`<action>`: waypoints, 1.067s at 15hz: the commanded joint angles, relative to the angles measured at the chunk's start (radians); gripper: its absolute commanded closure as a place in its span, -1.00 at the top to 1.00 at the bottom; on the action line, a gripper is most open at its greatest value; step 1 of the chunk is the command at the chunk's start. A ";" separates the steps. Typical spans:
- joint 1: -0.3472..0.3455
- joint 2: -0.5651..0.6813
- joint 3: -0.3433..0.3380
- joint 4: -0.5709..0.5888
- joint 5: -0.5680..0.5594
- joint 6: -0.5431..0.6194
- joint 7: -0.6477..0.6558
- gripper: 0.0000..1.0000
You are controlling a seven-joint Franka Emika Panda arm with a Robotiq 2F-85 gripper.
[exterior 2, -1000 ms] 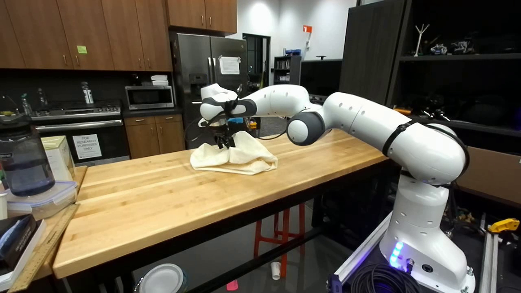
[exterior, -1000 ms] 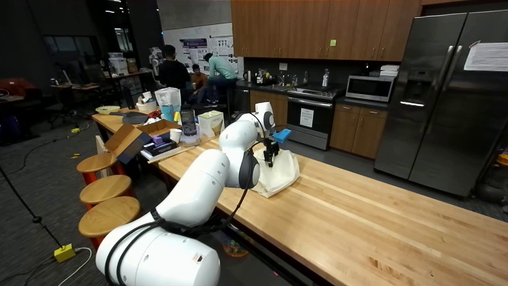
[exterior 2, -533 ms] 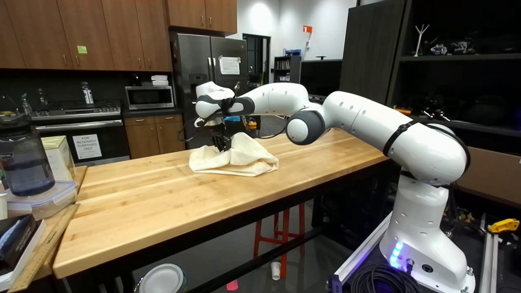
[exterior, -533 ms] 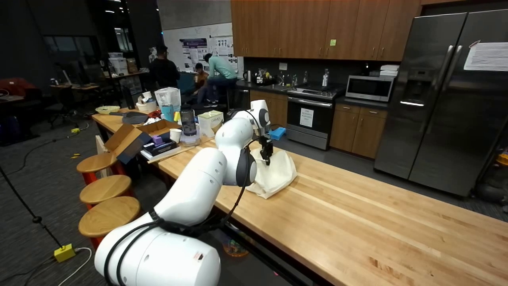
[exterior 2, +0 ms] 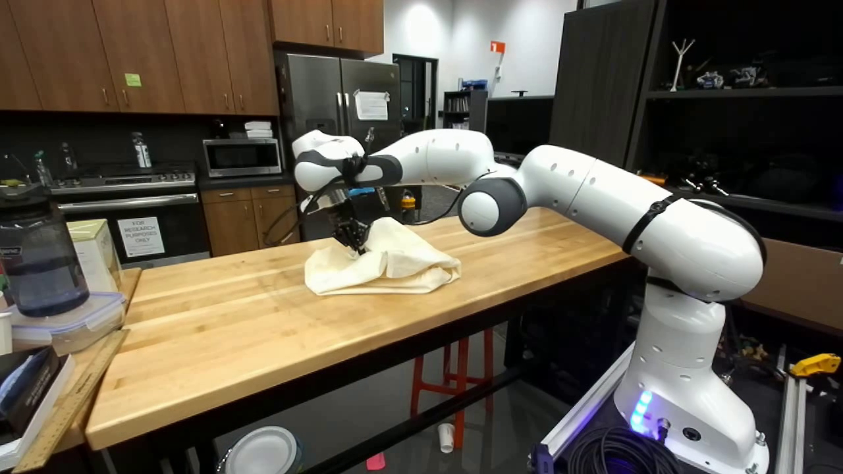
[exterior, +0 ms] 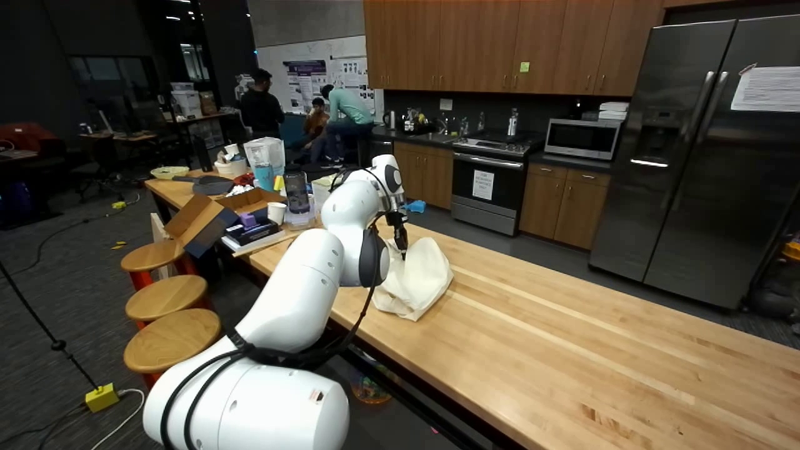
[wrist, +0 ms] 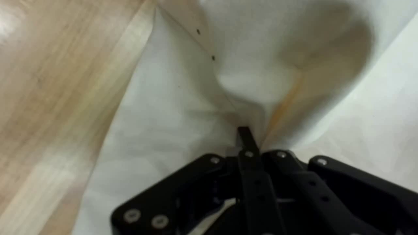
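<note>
Butcher-block worktop [exterior 2: 263, 336], kitchen range [exterior: 487, 194] beyond; cream cloth [exterior 2: 395, 260] lies rumpled on top, my end effector [wrist: 258, 145] holds a fold of it pinched.

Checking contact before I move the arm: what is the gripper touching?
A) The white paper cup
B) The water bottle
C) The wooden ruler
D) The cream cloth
D: in the wrist view the gripper is closed on the cream cloth, whose folds gather at its tips.

Matt, creased cloth [exterior 2: 388, 263]; smooth, glossy wooden tabletop [exterior 2: 263, 322]
</note>
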 commanded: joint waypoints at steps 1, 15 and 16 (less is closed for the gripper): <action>0.046 0.017 -0.029 0.054 -0.065 -0.079 -0.128 -0.98; 0.016 -0.015 -0.076 -0.010 -0.123 -0.027 -0.144 -0.98; -0.006 -0.016 -0.083 -0.011 -0.113 -0.030 -0.112 -0.98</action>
